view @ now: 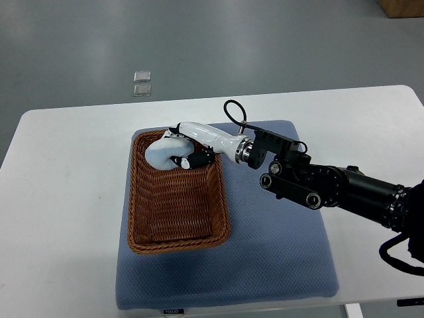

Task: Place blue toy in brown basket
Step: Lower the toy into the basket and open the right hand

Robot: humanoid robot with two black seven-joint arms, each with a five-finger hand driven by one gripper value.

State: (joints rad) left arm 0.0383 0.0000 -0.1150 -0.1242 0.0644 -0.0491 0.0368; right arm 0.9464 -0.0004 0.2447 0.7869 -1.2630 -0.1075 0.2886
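Note:
A pale blue soft toy [161, 153] lies in the far end of the brown wicker basket [142, 218], against its back rim. My right hand [189, 150] reaches in from the right over the basket's far right corner. Its white fingers curl around the toy, with the dark fingertips [199, 160] pressed on the toy's right side. The right arm [331, 187] runs black and jointed across the blue mat to the picture's right edge. My left arm does not show.
The basket stands on a blue-grey foam mat [278, 252] on a white table [59, 199]. Two small clear squares [142, 83] lie on the grey floor beyond the table. A brown box corner [404, 6] shows at top right.

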